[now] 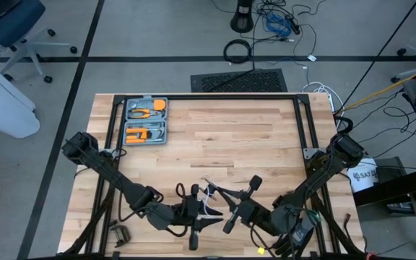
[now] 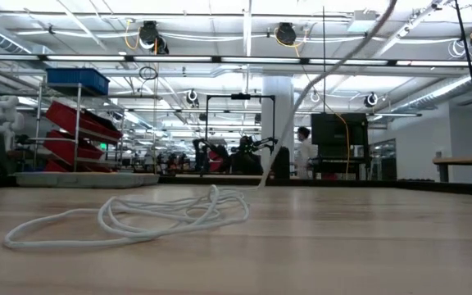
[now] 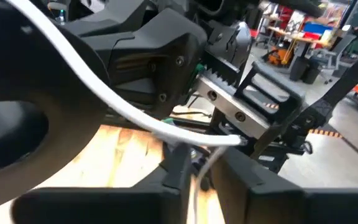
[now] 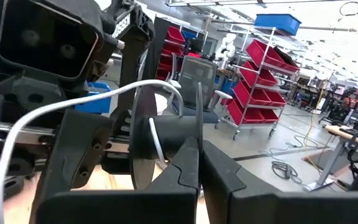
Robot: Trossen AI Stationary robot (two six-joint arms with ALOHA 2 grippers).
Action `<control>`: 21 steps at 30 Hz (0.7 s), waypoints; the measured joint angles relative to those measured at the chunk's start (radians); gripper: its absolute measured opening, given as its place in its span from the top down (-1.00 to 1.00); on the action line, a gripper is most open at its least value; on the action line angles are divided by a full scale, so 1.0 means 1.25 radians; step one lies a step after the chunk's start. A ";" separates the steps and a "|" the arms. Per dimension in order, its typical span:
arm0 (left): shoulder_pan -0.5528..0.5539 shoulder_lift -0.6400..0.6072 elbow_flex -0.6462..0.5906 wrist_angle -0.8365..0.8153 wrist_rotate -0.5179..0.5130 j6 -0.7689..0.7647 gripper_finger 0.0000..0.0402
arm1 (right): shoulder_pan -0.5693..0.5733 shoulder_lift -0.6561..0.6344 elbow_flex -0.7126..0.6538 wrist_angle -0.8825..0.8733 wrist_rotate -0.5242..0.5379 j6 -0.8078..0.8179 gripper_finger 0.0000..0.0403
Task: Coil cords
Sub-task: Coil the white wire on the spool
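Note:
A thin white cord (image 2: 138, 217) lies in loose loops on the wooden table, and one strand (image 2: 318, 78) rises from the pile up out of the low view. Both grippers face each other above the table's near edge. My right gripper (image 4: 199, 163) is shut at a dark round reel (image 4: 143, 140), which stands upright with the cord (image 4: 157, 87) arching over it. My left gripper (image 3: 207, 177) stands slightly open just in front of the right one, with a blurred cord strand (image 3: 199, 171) running down between its fingers. In the high view the cord (image 1: 209, 195) shows between the two grippers. My right gripper holds the reel by its rim (image 4: 178, 149), at the fingertips, coming at it level. The fingers themselves hide the place of contact. The reel stands on edge, lifted clear of the table, with the cord over its top. My left gripper has the cord between its parted fingers (image 3: 173, 174); whether they touch it I cannot tell.
A grey tool case (image 1: 145, 120) with orange tools lies at the table's far left. A small metal object (image 1: 119, 233) sits near the near left corner. A black frame (image 1: 305, 130) borders the table. The middle and far right of the board are bare wood.

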 joint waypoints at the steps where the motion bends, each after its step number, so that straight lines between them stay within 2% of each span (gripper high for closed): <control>1: -0.002 0.000 0.000 0.003 0.000 0.000 0.57 | 0.000 0.000 0.000 0.002 -0.001 0.000 1.00; 5: -0.010 0.000 0.000 0.014 0.000 0.001 0.46 | 0.000 -0.008 0.000 0.036 -0.018 -0.026 1.00; 15: -0.049 0.000 0.000 0.014 0.006 0.007 0.45 | 0.028 -0.044 0.000 0.063 -0.048 -0.068 1.00; 21: -0.074 0.000 0.000 0.040 0.007 0.020 0.45 | 0.034 -0.060 0.000 0.116 -0.187 -0.092 1.00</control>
